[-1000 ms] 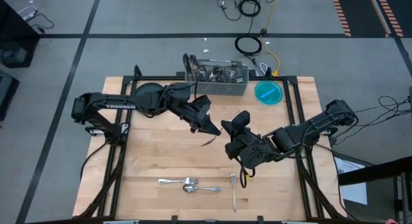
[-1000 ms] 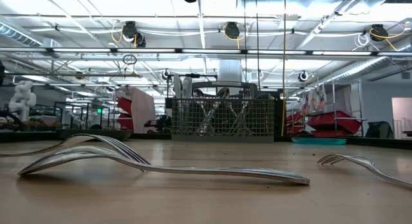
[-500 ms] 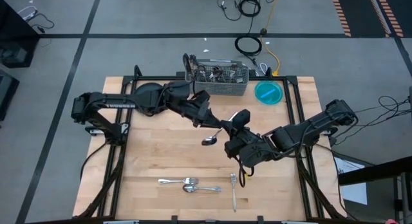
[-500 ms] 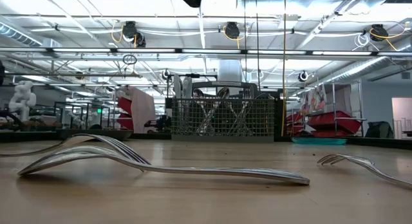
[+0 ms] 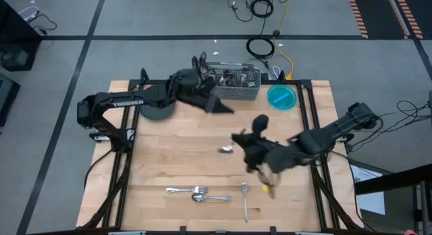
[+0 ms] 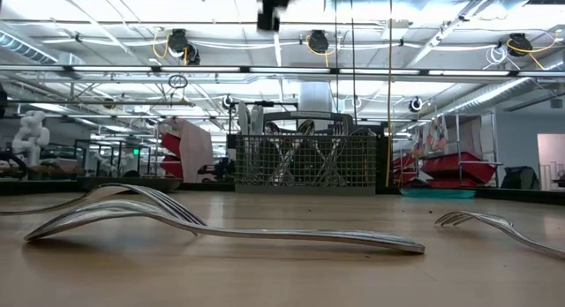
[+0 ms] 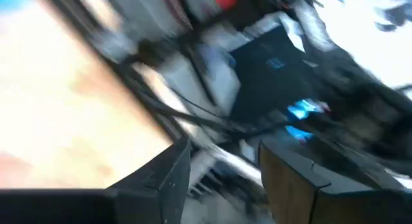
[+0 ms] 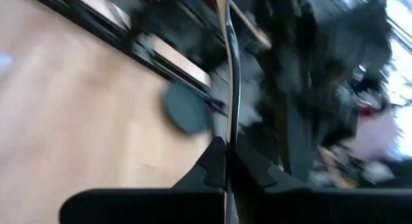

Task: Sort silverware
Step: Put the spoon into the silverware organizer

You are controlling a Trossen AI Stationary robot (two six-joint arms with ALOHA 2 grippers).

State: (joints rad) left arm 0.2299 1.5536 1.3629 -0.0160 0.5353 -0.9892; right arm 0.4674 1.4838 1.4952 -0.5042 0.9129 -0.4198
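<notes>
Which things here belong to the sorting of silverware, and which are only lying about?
Belong to the job:
- spoon clamped in the shut right gripper
- two forks and a second spoon on the table's near side
- silverware standing in the wire caddy

Only lying about:
- dark round plate
- blue dish
- yellow cable

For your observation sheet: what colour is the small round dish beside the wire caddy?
Bright blue dish; clearest in the high view.
</notes>
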